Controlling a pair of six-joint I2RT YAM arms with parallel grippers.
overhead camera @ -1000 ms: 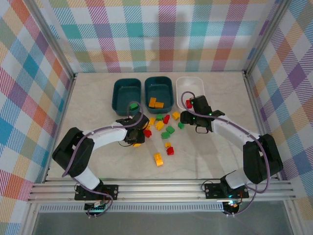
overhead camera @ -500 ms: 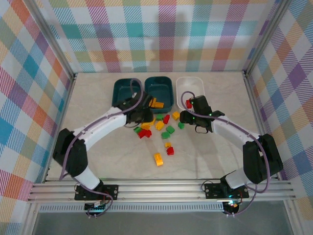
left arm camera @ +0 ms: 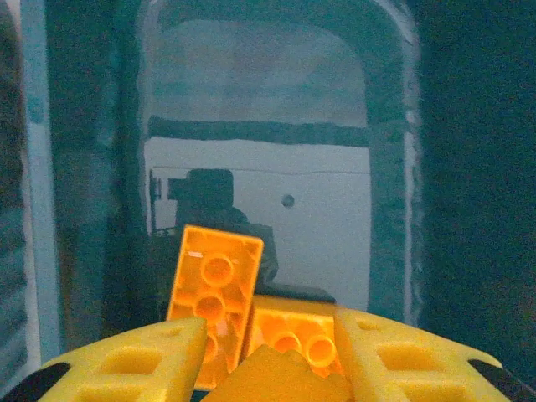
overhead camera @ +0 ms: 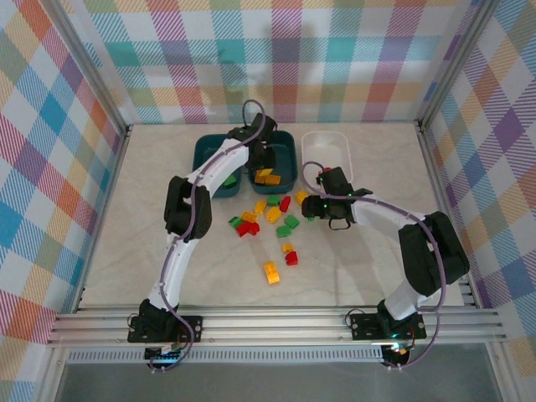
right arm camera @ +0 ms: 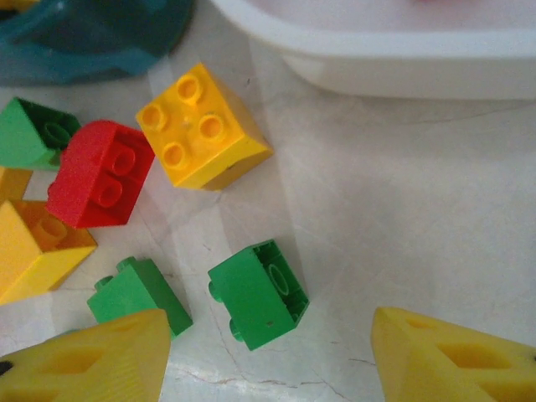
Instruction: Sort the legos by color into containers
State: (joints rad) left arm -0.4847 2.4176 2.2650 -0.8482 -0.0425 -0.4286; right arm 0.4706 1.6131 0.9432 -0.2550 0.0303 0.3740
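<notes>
You see orange legos (overhead camera: 267,177) in the middle teal bin (overhead camera: 286,157) and a green lego (overhead camera: 228,181) in the left teal bin (overhead camera: 205,163). Loose legos (overhead camera: 281,219) lie scattered near the white bin (overhead camera: 328,142).

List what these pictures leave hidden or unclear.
- Right wrist view: the white bin is cut off by the top edge, hiding its contents.
- Top view: the left arm covers part of the left teal bin.
- Left wrist view: the orange piece at the left tool is cut by the bottom edge; held or loose is unclear.
</notes>
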